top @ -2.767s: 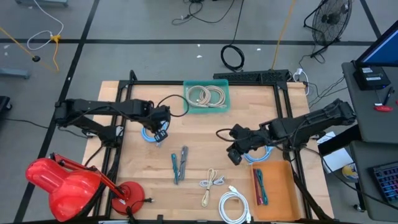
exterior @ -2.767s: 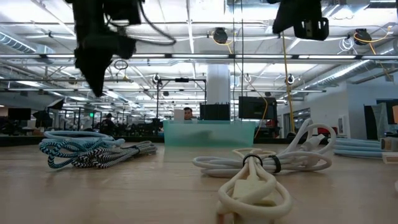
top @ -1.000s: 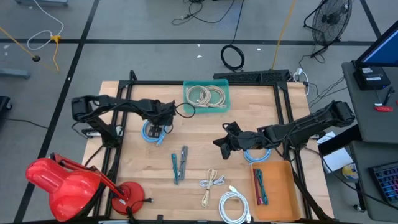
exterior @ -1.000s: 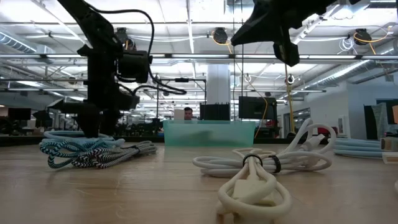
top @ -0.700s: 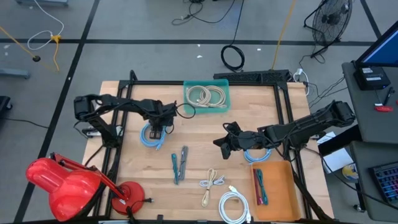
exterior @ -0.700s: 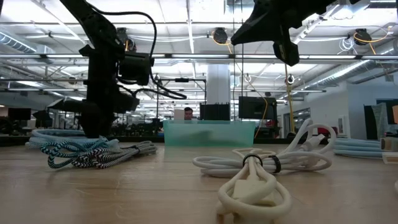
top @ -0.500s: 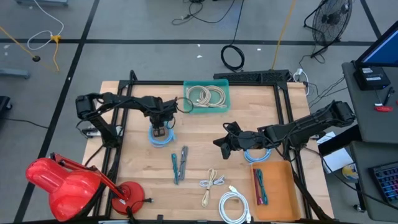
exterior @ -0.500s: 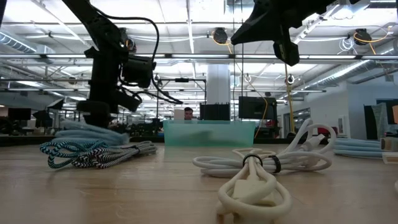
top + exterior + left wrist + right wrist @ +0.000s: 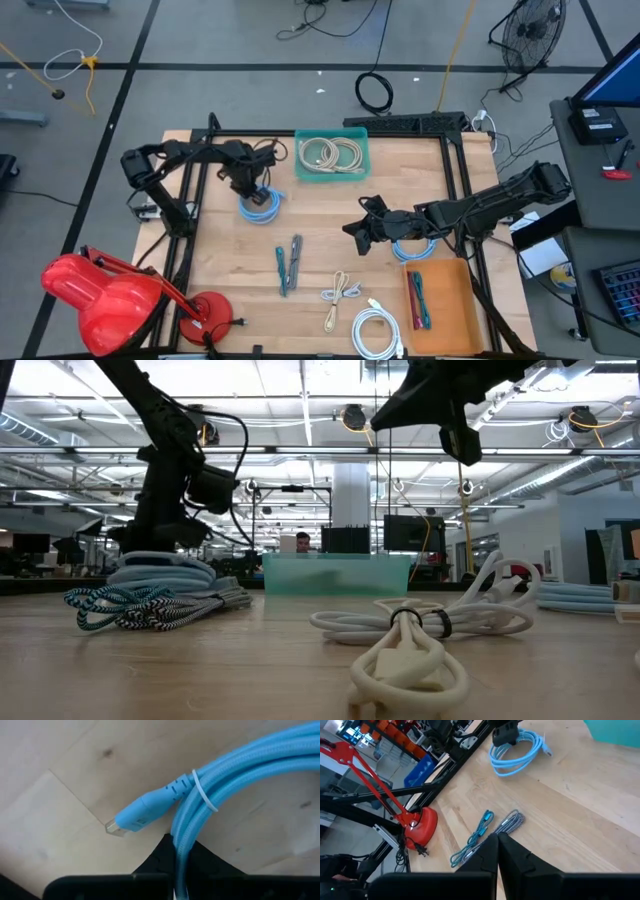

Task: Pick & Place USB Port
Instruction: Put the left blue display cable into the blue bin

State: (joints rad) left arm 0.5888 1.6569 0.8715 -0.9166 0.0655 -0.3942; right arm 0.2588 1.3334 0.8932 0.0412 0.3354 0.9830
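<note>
Left gripper [image 9: 256, 188] just closed: fingers now pinching the light-blue USB cable [image 9: 262, 205] coil, dragged right to upper-left of centre on the worktop [image 9: 320, 262], nearer the teal bin [image 9: 332, 155]. Grasp looks made; lift is next. Right gripper [image 9: 352, 226] hovers mid-frame, fingers pressed together, empty.

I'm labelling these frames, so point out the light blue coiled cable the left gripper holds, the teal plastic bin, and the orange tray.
light blue coiled cable [image 9: 262, 207], high view, on the coil's loop.
teal plastic bin [image 9: 331, 174], high view, on its near rim.
orange tray [image 9: 448, 300], high view, on its bare floor.
</note>
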